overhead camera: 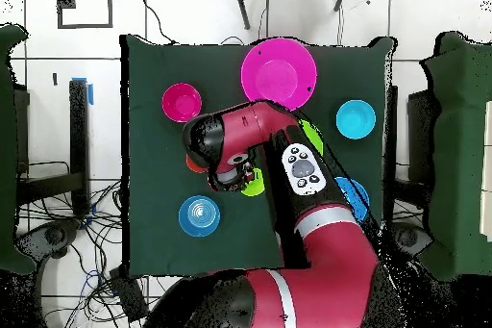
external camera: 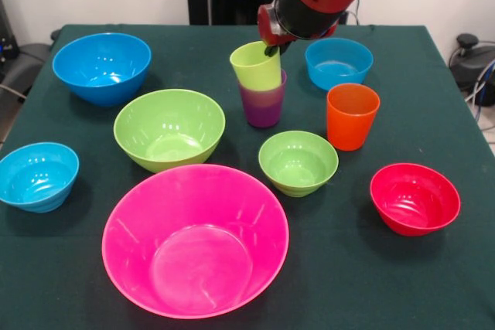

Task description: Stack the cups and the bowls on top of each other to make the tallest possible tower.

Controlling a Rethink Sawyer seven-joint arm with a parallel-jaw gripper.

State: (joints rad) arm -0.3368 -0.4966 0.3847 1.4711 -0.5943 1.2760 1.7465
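Front view. The gripper (external camera: 272,44) sits at the far rim of the lime green cup (external camera: 256,65), pinching that rim as far as I can judge; the fingers are mostly hidden under the wrist. The green cup is tilted and sits partly inside the purple cup (external camera: 263,102), not yet seated level. The orange cup (external camera: 352,116) stands alone just to the right. No tower exists yet: every bowl lies separate on the green tablecloth (external camera: 232,44). The huge pink bowl (external camera: 195,240) is nearest the camera, the large green bowl (external camera: 169,128) behind it, the large blue bowl (external camera: 102,67) far left, the small green bowl (external camera: 298,162) in the middle, the red bowl (external camera: 414,198) to the right, and the two light-blue bowls (external camera: 338,62) at the left edge (external camera: 37,176) and behind the orange cup.

Judgement on the step in hand: nesting green into purple. To do it well, right the green cup so its axis lines up with the purple one, then press straight down and let go only once it is level (a tilted release could tip both cups, and the orange cup is near enough to be knocked).

Overhead view. The arm (overhead camera: 317,238) covers the cups; only part of the lime green (overhead camera: 254,187) cup and an edge of the orange one show beside the wrist, and the gripper itself is hidden. The pink bowl (overhead camera: 279,73), red bowl (overhead camera: 182,103) and a light-blue bowl (overhead camera: 199,215) lie clear of the arm, well apart from each other.
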